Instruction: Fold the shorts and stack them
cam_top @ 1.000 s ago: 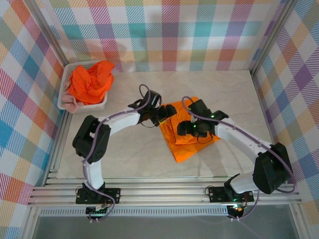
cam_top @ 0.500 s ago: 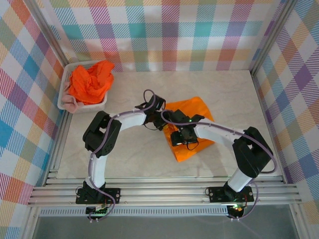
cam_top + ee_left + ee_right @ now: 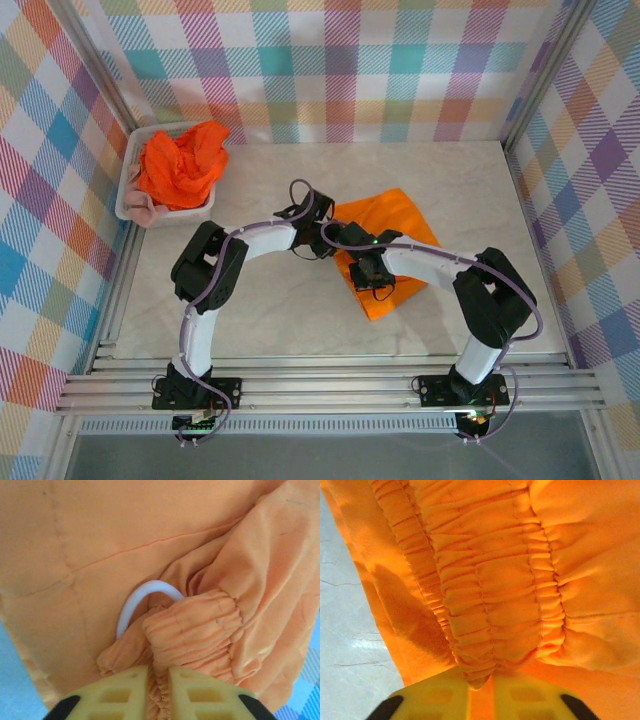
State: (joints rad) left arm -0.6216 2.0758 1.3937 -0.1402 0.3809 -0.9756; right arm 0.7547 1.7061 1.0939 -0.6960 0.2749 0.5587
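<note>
As the left gripper [image 3: 159,692] and right gripper [image 3: 481,695] each pinch the waistband [image 3: 490,605] of the shorts [image 3: 400,225] lying on the table [image 3: 250,310], the fold looks well under way; next, both should likely carry that edge over evenly.

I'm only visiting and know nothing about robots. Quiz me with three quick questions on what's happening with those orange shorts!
1. True or false: the left gripper is shut on the gathered waistband of the partly folded shorts.
2. The white basket sits on the table at: A) the far-left corner, B) the far-right corner, C) the near edge.
3. What colour is the cloth the right gripper pinches?
Key: 1 true; 2 A; 3 orange.
</note>
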